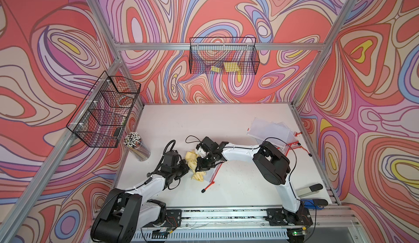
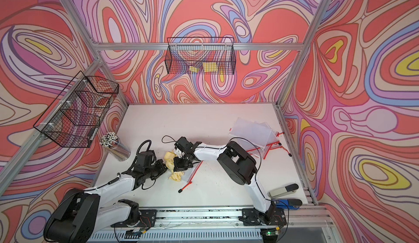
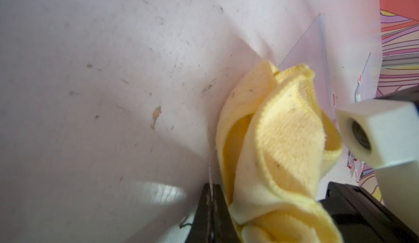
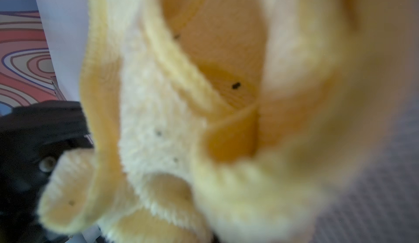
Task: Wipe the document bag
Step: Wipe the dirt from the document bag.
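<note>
Between the two sets of jaws, the clear document bag (image 1: pixel 210 175) lies flat; it looks light, floppy and slippery. The left gripper (image 3: pixel 212 205) is clenched, apparently on its thin edge, the best hold. The right gripper (image 1: pixel 200 165) clamps the soft cloth (image 1: pixel 192 160).

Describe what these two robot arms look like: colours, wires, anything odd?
The left arm and right arm have smooth white shells between bulky black joint housings. Wrists and fingers are black. Thin black cables run along the shells; a white boxy camera block sits on the right wrist.
</note>
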You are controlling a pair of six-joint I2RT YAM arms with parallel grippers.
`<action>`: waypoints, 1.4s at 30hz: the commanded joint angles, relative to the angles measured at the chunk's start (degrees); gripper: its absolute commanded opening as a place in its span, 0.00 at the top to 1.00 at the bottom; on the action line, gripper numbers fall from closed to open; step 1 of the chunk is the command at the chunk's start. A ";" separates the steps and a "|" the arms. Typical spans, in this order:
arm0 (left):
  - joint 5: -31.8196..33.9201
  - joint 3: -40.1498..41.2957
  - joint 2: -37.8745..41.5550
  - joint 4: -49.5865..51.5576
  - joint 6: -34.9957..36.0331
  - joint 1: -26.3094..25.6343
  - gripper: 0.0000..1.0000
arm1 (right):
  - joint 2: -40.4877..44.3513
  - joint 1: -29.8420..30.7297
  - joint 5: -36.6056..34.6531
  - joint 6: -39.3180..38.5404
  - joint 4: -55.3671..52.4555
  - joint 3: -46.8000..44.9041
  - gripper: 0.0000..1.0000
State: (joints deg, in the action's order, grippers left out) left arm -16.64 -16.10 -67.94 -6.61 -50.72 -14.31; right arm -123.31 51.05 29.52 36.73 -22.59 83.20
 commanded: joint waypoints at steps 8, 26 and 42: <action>1.94 -0.25 1.44 4.00 1.49 -0.20 1.00 | 4.28 -19.12 -6.49 -4.11 -2.82 -13.58 1.00; 1.39 -1.48 0.41 4.08 1.74 -0.15 1.00 | 5.51 0.14 -1.71 2.50 -3.03 -7.01 1.00; 1.69 -1.66 0.14 4.54 2.18 -0.12 1.00 | 12.01 -18.64 -11.58 -2.50 -7.54 -25.34 1.00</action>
State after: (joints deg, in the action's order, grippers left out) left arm -17.54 -16.91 -67.26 -4.19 -49.52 -14.87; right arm -108.64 34.98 30.50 37.12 -19.86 61.47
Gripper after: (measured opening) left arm 0.050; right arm 0.074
